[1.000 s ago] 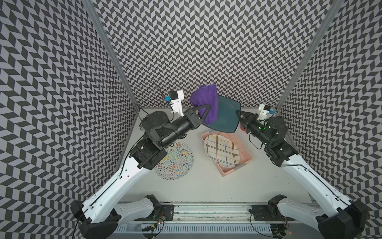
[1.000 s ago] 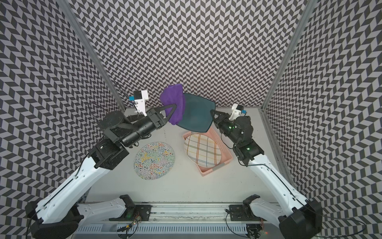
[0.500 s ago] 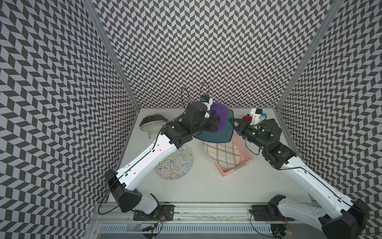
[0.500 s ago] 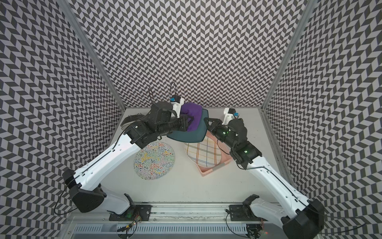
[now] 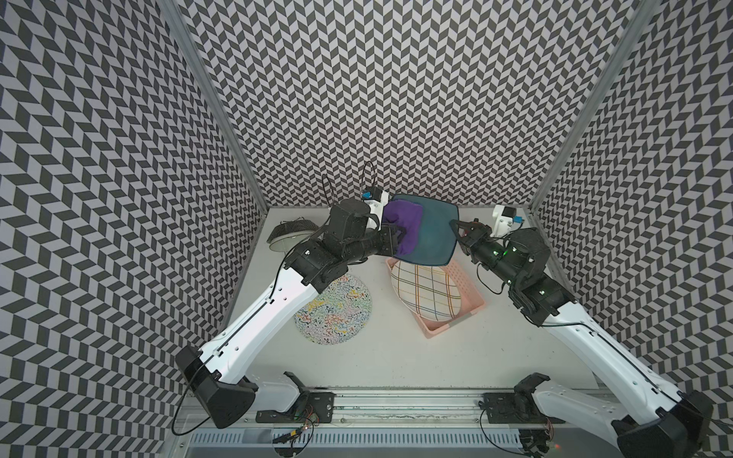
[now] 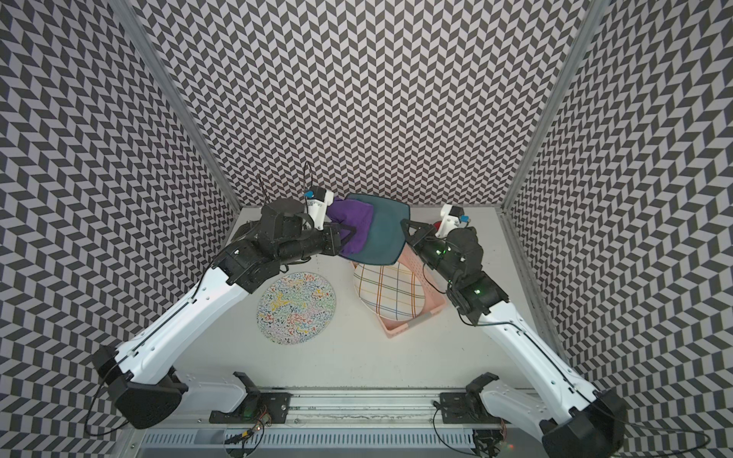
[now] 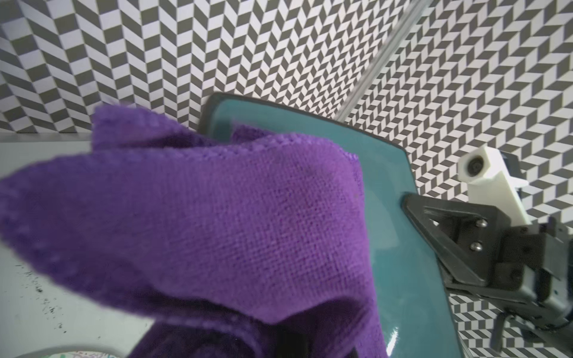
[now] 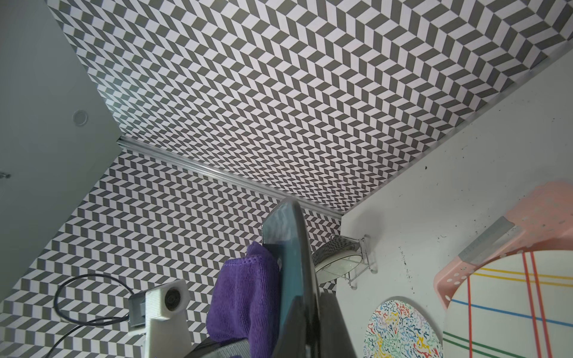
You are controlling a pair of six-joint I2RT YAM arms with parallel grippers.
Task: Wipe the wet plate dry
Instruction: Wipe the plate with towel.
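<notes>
Wiping is under way. The right gripper (image 5: pixel 456 230) fingers pinch the teal plate (image 5: pixel 432 234) rim, raised above the counter (image 5: pixel 396 349). The left gripper (image 5: pixel 396 242) fingers clamp the purple cloth (image 5: pixel 402 222) against its face; the uncovered area remains.

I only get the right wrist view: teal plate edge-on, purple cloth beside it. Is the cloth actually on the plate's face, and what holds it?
Observer: Yes; the left gripper is shut on the purple cloth, pressing it against the teal plate's face.
Operator: What holds the plate?
Observer: The right gripper, shut on its rim, plate lifted off the table.
Operator: How much is covered?
Observer: Roughly the half nearer the left arm; the rest is bare.
</notes>
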